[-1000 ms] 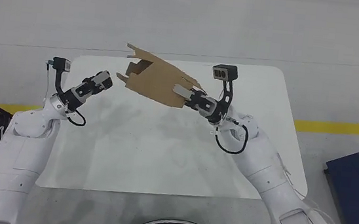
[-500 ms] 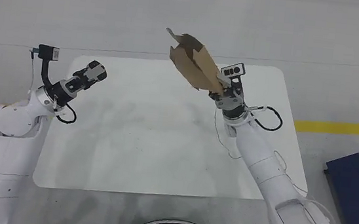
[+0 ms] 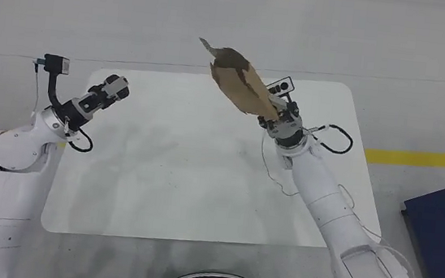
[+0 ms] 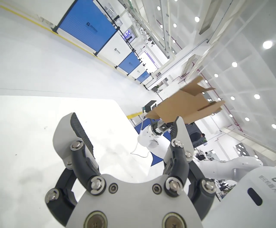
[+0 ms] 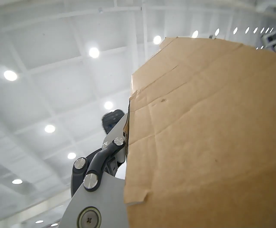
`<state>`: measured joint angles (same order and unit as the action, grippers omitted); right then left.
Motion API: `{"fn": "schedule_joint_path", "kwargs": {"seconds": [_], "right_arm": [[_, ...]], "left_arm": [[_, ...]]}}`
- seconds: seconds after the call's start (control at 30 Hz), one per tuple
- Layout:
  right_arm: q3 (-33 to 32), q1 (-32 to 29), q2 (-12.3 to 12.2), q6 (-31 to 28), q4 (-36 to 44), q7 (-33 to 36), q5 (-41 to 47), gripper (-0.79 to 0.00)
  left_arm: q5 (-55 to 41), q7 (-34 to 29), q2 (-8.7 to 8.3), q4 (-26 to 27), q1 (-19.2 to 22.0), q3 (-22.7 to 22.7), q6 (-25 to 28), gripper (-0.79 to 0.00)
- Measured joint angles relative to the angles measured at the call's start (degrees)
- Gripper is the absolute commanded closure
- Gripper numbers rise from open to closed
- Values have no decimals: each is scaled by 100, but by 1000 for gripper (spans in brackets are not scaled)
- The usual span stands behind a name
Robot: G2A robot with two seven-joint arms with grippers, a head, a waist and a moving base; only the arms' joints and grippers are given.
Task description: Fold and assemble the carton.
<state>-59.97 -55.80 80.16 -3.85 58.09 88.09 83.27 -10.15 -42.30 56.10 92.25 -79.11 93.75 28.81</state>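
Observation:
A brown cardboard carton (image 3: 241,82), still flattened with loose flaps, is held up in the air over the table's far right part. My right gripper (image 3: 271,116) is shut on its lower edge; the carton (image 5: 200,133) covers one side of that gripper, and one finger (image 5: 117,129) presses against the board. My left gripper (image 3: 117,86) hovers over the far left part of the white table (image 3: 201,186), open with nothing between its fingers (image 4: 82,131). From the left wrist the carton (image 4: 189,105) hangs far off, well apart from that gripper.
The white table top carries nothing else. A yellow floor line (image 3: 425,158) runs past the table's right side, and a dark blue panel (image 3: 441,235) stands at the right edge.
The right arm swung the carton from lying flat over the table's middle to standing up at the far right. The left arm rose a little, its gripper open throughout.

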Motion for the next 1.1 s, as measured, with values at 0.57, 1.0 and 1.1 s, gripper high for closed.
{"fn": "schedule_joint_path", "kwargs": {"seconds": [0.57, 1.0, 1.1], "right_arm": [[-398, -787, -321, -3976, 1955, -2752, -5140, 0], [-455, -783, -369, -4410, 2002, -3378, -6018, 0], [-382, -697, -394, -4872, 2151, -3608, -7127, 0]], "left_arm": [[1339, 119, -92, 1906, 29, 406, -590, -785], [1271, 266, -88, 1891, -29, 420, -785, -785], [1492, 286, -99, 1975, -45, 465, -865, -785]]}}
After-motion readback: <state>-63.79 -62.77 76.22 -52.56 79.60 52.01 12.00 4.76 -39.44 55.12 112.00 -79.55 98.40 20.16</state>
